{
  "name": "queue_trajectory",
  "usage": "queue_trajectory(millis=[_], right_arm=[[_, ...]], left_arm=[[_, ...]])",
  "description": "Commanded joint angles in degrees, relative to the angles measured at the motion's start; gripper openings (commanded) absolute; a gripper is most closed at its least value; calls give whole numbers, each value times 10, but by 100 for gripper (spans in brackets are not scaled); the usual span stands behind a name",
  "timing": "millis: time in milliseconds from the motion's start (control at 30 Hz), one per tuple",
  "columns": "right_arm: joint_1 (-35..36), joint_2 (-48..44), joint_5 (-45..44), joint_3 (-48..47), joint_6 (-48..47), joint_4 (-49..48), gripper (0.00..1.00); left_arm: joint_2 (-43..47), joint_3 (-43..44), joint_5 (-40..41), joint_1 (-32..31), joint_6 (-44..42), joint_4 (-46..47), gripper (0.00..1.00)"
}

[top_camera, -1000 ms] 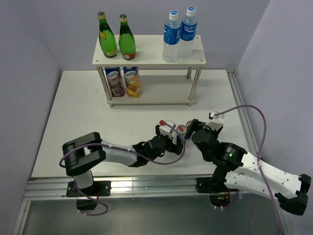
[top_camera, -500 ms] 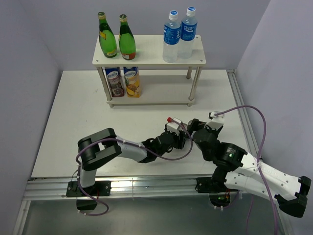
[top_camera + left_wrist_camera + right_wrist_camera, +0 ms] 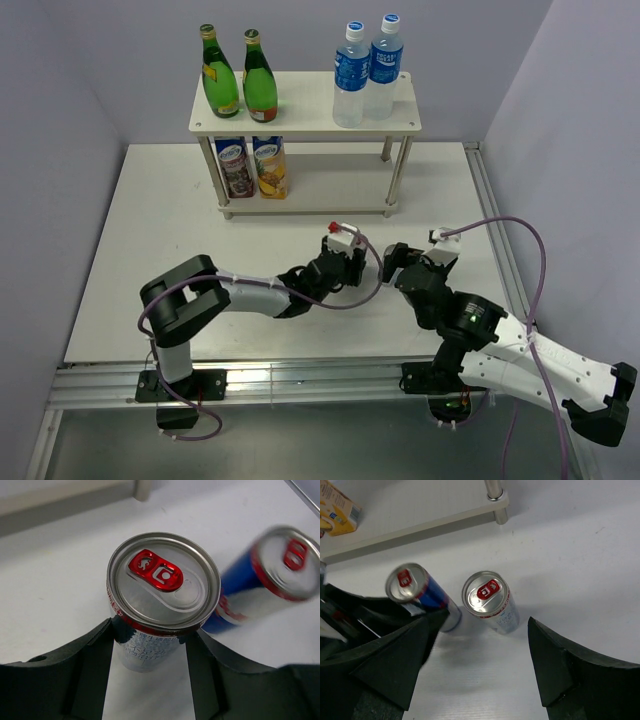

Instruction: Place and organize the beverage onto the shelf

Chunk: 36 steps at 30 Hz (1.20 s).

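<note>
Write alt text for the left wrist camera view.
The left gripper is shut on a silver can with a red pull tab, seen from above. A second, blue-and-silver can shows blurred to its right on the white table.

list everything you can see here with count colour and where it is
table: 1, white, under everything
shelf: 1, whitish boards, silver posts, far end of table
green bottles: 2, green, top tier left
water bottles: 2, clear, blue labels, top tier right
juice cartons: 2, multicoloured, lower tier left
silver can: 1, silver, red tab, standing on table
blue can: 1, blue and silver, beside silver can, blurred
left end effector: 1, black, closed on silver can
right end effector: 1, black, open, empty
</note>
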State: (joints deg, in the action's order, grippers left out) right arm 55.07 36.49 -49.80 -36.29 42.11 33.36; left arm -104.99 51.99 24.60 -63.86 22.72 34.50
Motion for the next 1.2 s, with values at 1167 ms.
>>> queue_trajectory(millis=[1167], right_arm=[[-7, -10, -1, 13, -11, -37, 86]], left_arm=[[-152, 344, -17, 239, -80, -13, 0]])
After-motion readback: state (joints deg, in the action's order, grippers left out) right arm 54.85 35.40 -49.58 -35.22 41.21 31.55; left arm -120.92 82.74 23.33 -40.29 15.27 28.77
